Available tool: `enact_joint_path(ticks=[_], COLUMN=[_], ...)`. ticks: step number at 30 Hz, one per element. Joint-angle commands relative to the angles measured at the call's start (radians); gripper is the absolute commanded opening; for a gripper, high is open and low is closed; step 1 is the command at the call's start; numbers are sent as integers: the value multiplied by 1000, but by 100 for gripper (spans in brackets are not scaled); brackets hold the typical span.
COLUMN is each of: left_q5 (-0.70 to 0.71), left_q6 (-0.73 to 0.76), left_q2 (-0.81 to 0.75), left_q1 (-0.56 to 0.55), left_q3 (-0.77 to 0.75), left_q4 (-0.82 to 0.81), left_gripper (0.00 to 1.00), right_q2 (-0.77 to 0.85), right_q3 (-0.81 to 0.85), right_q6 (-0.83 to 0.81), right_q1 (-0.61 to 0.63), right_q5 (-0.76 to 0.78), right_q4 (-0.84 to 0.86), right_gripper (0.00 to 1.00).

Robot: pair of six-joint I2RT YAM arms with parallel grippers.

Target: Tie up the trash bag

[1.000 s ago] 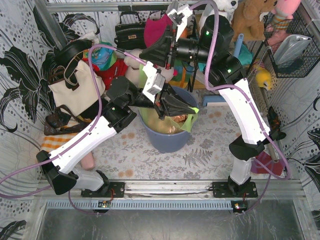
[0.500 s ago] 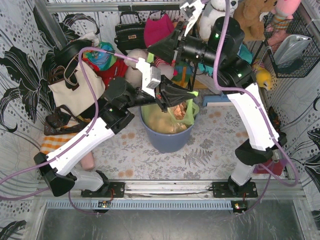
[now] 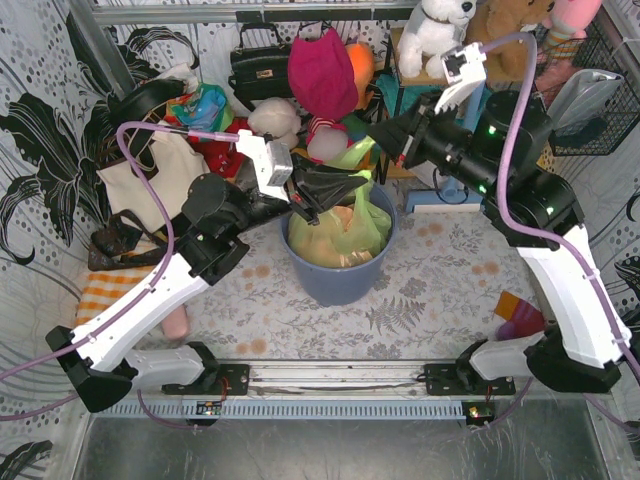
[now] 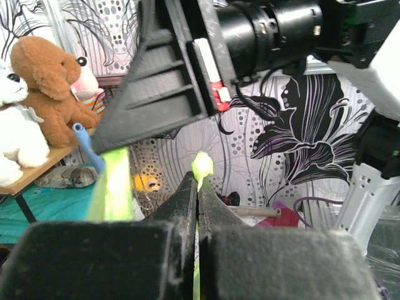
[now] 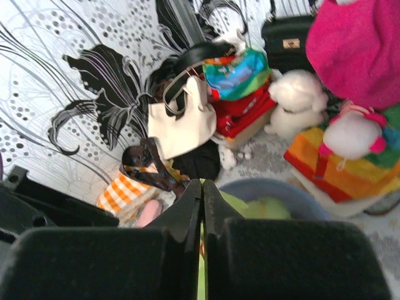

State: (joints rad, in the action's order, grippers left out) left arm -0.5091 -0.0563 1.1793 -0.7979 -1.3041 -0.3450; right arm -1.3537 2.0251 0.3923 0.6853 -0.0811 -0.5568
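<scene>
The light-green trash bag (image 3: pixel 345 232) sits in the round blue-grey bin (image 3: pixel 335 282), with brown paper showing through it. My left gripper (image 3: pixel 368 178) is shut on a corner of the bag's rim above the bin; green plastic sticks out between its tips in the left wrist view (image 4: pixel 200 170). My right gripper (image 3: pixel 378 140) is shut on another strip of the bag (image 3: pixel 350 153), drawn up behind the bin. Green film shows between its tips in the right wrist view (image 5: pixel 201 184), above the bin's rim (image 5: pixel 281 186). The two grippers are close together.
A cream tote bag (image 3: pixel 150 178) with black straps and a brown strap lie at the left. A black handbag (image 3: pixel 258 68), a pink hat (image 3: pixel 320 60) and plush toys (image 3: pixel 435 25) crowd the back. A wire basket (image 3: pixel 590 105) hangs at the right.
The right arm has swung to the right, and its gripper has moved right and nearer with its strip of the bag. The left gripper has lifted its corner higher and further back over the bin.
</scene>
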Motion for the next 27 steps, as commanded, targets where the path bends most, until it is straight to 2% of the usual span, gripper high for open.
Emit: enact_joint_path(ticks=[1, 7, 12, 15, 20, 27], left_q5=[58, 88, 122, 127, 126, 121], left_q6=[28, 39, 44, 46, 39, 31], left_q2=[-16, -20, -13, -1, 11, 23], left_q1=[-2, -1, 0, 0, 0, 0], left_q3=[15, 21, 13, 3, 5, -1], left_q4=[-31, -12, 11, 25, 21, 21], left_gripper=[0, 0, 0, 0, 0, 0], right_q2=[79, 183, 249, 281, 315, 329], right_q3=[-104, -244, -332, -401, -492, -620], right_q6=[90, 178, 269, 338, 432, 537], right_q1=[-3, -3, -3, -3, 4, 61], right_q5=[71, 4, -116, -211, -287, -305], right_q4=[-51, -96, -89, -34, 69, 266], right_gripper=[0, 0, 0, 0, 0, 0])
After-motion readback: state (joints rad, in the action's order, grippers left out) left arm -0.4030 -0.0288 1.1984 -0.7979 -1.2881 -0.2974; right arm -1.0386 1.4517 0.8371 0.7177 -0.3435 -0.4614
